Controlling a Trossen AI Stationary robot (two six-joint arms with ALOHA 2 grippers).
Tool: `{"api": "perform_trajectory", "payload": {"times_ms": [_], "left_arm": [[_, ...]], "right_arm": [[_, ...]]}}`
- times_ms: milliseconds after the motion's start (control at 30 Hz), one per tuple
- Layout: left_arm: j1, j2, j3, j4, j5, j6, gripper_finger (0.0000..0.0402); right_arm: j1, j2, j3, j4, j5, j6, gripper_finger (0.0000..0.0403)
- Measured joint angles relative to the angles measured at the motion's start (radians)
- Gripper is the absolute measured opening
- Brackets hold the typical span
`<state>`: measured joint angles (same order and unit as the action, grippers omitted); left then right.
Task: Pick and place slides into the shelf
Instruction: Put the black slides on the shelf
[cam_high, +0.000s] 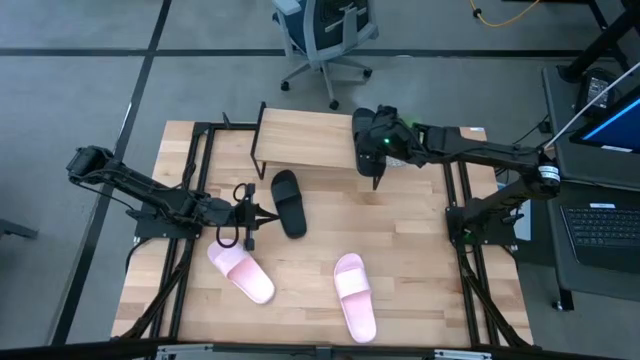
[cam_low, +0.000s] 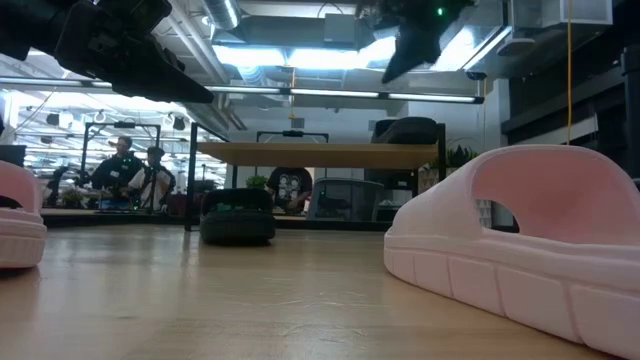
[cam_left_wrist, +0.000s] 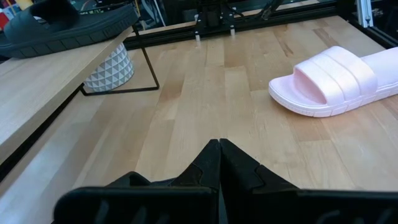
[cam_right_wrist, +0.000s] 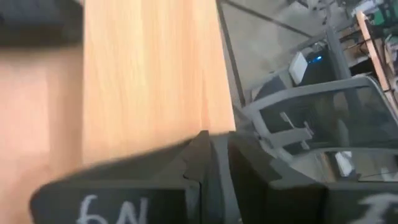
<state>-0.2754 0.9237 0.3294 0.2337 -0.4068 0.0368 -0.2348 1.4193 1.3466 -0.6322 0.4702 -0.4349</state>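
Observation:
The shelf (cam_high: 300, 135) stands at the table's far side. One black slide (cam_high: 365, 130) lies sole-down on its right end, also seen in the low view (cam_low: 405, 130) and the left wrist view (cam_left_wrist: 62, 28). The other black slide (cam_high: 290, 203) lies on the table in front of the shelf (cam_low: 238, 215). Two pink slides (cam_high: 240, 272) (cam_high: 355, 295) rest on their soles near the table's near edge. My left gripper (cam_high: 245, 215) is shut, just left of the black slide on the table (cam_left_wrist: 219, 149). My right gripper (cam_high: 378, 168) is slightly open and raised above the shelf's right end (cam_low: 410, 45).
A white patterned object (cam_left_wrist: 109, 68) sits just right of the shelf by its black wire leg (cam_left_wrist: 148, 68). Bare wooden table (cam_high: 400, 230) lies between the slides. An office chair (cam_high: 325, 35) stands beyond the table's far edge, and people sit in the room behind (cam_low: 135, 170).

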Motion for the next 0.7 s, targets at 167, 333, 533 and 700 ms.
{"api": "perform_trajectory", "payload": {"times_ms": [167, 333, 533, 700], "left_arm": [[0.0, 0.0, 0.0, 0.0, 0.0, 0.0, 0.0], [0.0, 0.0, 0.0, 0.0, 0.0, 0.0, 0.0], [0.0, 0.0, 0.0, 0.0, 0.0, 0.0, 0.0], [0.0, 0.0, 0.0, 0.005, 0.0, -0.001, 0.0]], "right_arm": [[0.066, -0.011, 0.017, -0.08, -0.001, 0.133, 0.0016], [0.166, -0.009, -0.073, -0.066, -0.017, 0.255, 0.0005], [0.289, -0.009, -0.239, 0.118, -0.021, 0.316, 0.0004], [0.351, -0.042, -0.384, 0.313, -0.021, 0.387, 0.0002]]}}
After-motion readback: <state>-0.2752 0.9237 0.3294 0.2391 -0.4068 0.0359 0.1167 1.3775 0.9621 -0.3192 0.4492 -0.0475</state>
